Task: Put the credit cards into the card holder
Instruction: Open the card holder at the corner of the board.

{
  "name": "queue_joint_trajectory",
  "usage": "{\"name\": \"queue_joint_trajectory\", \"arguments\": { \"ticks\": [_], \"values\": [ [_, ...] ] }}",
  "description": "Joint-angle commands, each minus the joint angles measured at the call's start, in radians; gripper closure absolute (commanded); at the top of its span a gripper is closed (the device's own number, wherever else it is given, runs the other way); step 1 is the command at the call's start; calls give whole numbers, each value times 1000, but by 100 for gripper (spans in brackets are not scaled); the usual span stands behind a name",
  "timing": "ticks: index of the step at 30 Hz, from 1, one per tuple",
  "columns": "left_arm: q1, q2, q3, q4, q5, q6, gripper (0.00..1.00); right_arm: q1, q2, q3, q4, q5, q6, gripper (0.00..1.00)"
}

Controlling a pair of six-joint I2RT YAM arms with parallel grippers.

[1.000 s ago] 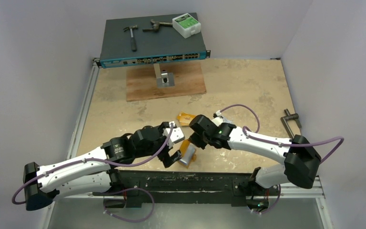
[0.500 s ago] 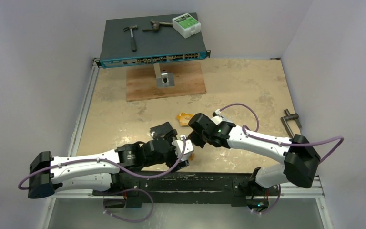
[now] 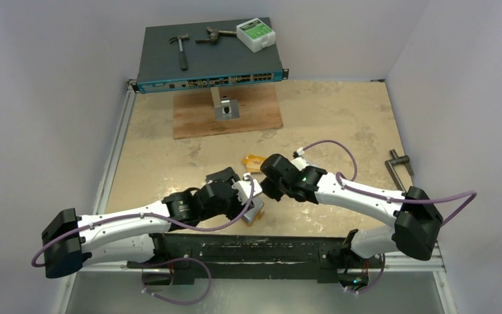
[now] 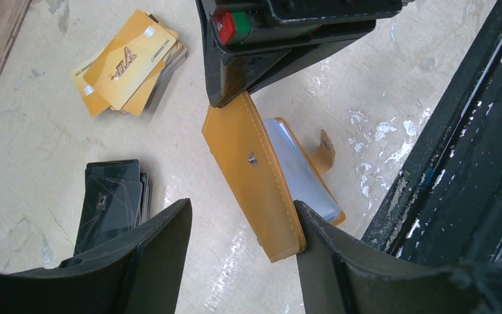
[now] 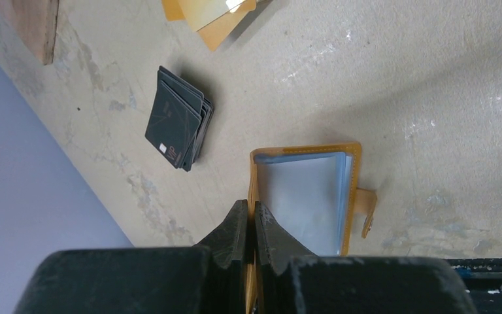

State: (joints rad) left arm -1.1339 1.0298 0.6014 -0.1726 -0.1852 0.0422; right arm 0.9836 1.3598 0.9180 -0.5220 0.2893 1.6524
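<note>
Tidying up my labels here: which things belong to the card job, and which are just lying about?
Job: card holder, gripped by the right gripper; orange-gold cards; black cards.
Lying about: network switch, hammer, green-and-white box, wooden board, metal bracket.

The scuffed beige bench (image 3: 340,124) is carrying a network switch (image 3: 202,62) and a wooden board (image 3: 248,121) at its far end. Nearer the front, a fanned pile of orange-gold cards (image 4: 127,62) and a stack of black cards (image 4: 111,203) are lying apart. The card holder (image 4: 251,176) is resting open near them.
</note>
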Motion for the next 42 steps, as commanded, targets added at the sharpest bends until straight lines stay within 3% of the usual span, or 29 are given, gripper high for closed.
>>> {"name": "queue_joint_trajectory", "arguments": {
  "ticks": [1,3,9,10,15,19,23,28,35,42],
  "values": [
    [18,11,42,31,39,-71,43,5,-25,22,32,-2,-29,100],
    [26,17,48,32,48,-83,50,6,-25,19,53,-30,-41,100],
    [55,19,42,31,67,-126,96,3,-80,-55,180,-54,-67,100],
    [55,16,40,27,71,-132,100,2,-99,-73,205,-51,-69,97],
    [94,-12,25,-6,80,-179,100,-29,-204,-206,356,-74,-118,56],
    [131,-33,28,-40,115,-267,100,-82,-333,-371,493,-133,-186,38],
    [149,-39,6,-37,166,-327,100,-108,-444,-551,714,-219,-242,37],
    [159,-32,-13,6,227,-368,98,-135,-413,-629,935,-318,-322,41],
    [196,-41,-21,-2,230,-404,96,-159,-210,-578,975,-458,-395,43],
    [207,-50,-44,-1,232,-420,96,-162,-173,-617,1008,-499,-420,42]
  ]
}}
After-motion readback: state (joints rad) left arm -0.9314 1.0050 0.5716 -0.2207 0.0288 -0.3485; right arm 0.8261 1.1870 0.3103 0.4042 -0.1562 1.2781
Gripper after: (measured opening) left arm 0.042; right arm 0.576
